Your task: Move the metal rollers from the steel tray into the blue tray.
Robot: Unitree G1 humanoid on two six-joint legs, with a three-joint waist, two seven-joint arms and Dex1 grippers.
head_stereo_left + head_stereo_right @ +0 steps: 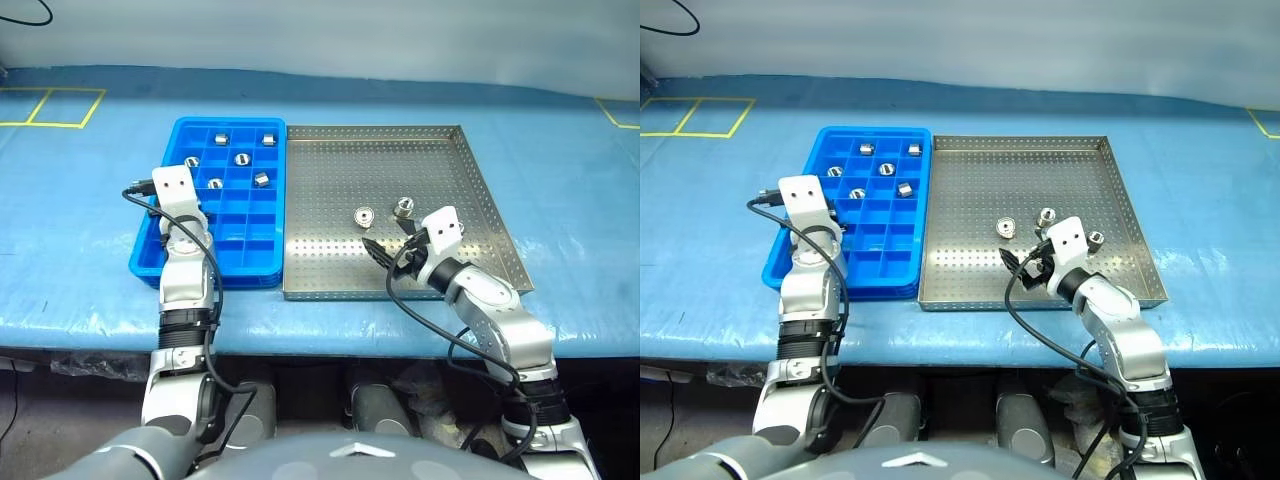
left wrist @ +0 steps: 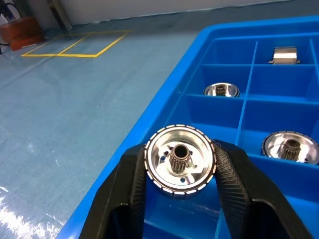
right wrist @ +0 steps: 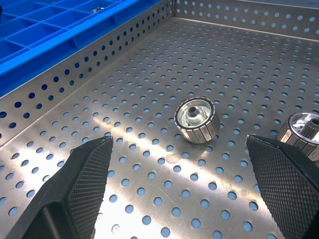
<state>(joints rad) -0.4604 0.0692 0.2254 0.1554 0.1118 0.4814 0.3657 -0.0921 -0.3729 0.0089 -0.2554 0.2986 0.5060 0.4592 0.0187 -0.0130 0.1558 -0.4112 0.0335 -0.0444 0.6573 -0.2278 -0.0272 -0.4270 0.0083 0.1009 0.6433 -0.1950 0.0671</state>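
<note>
I count six metal rollers [image 1: 241, 158] resting in compartments of the blue tray [image 1: 150, 262], plus one more roller [image 2: 180, 161] between my left gripper's [image 2: 180, 172] fingers above the blue tray's near-left corner. Beside the blue tray, the steel tray [image 1: 300, 283] has three rollers [image 1: 1006, 228] on its floor.

Workshop bench — blue mat [image 1: 90, 230], yellow floor-style tape [image 1: 50, 108].
</note>
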